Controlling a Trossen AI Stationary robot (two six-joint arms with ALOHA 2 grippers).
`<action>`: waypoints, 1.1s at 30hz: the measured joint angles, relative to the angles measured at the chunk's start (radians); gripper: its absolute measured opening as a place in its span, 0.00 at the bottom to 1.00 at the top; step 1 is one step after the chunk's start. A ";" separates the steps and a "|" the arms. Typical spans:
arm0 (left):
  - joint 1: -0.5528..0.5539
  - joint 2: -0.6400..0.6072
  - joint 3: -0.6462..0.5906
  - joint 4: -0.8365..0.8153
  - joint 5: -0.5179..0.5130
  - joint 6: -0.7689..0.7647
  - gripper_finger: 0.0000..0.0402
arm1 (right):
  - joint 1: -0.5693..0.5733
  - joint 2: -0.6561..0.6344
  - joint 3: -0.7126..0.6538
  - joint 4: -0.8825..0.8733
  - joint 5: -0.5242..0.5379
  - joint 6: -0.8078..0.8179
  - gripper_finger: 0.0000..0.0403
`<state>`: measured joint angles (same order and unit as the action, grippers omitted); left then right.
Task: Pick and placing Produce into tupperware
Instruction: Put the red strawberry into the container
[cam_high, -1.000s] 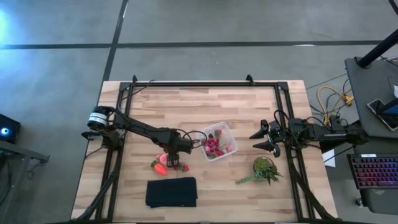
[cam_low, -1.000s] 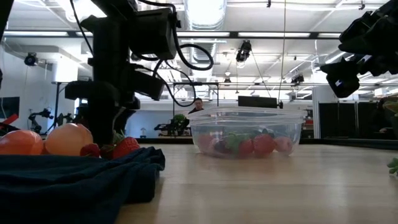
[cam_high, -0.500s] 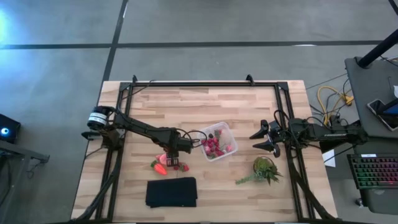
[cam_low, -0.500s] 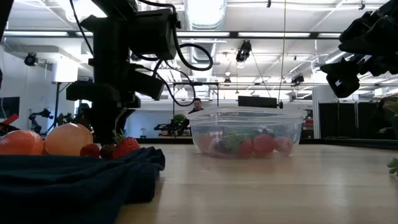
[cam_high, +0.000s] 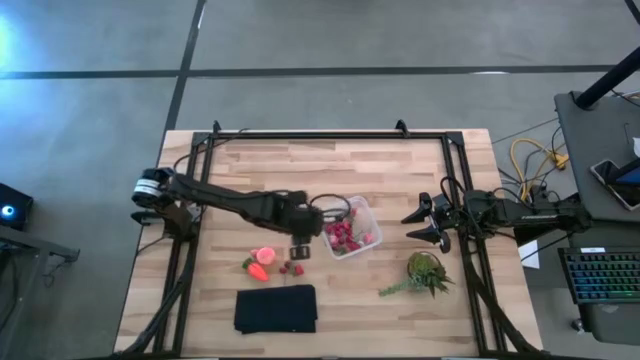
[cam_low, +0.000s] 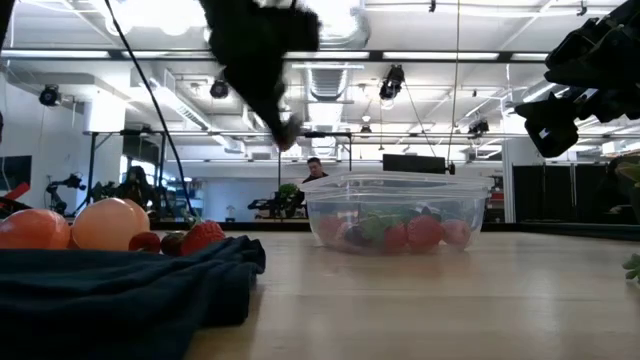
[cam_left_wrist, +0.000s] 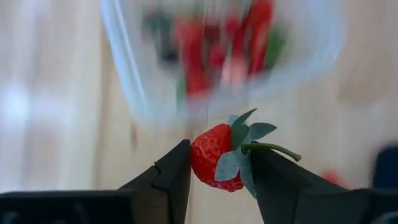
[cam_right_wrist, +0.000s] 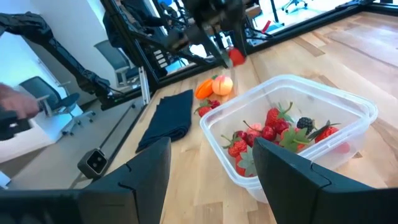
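High view: left gripper (cam_high: 303, 248) hung beside the container (cam_high: 351, 226); right gripper (cam_high: 428, 222) waited nearby, fingers apart.
Left wrist view: fingers (cam_left_wrist: 168, 176) were clamped on a strawberry (cam_left_wrist: 214, 157).
Low view: peach (cam_low: 110, 223) sat by the cloth (cam_low: 120, 290).

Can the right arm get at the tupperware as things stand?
Probably yes. The right pincer hangs open beside the tupperware, with bare table between them. The left pincer, holding a strawberry, hovers at the container's opposite edge, so the arms could crowd each other over it.
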<state>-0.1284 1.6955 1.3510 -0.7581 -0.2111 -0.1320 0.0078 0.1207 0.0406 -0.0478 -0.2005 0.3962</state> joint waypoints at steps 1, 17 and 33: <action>0.003 0.000 0.019 0.042 0.000 0.043 0.31 | 0.000 0.000 0.000 0.000 0.000 0.000 0.54; 0.122 0.144 0.098 0.390 0.000 -0.092 0.48 | 0.000 0.017 0.000 0.000 0.000 0.000 0.54; 0.050 0.038 0.099 0.035 0.044 -0.321 0.68 | 0.000 0.033 0.000 -0.001 0.000 0.000 0.54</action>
<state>-0.0787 1.7339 1.4498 -0.7230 -0.1668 -0.4527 0.0079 0.1538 0.0406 -0.0485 -0.2005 0.3964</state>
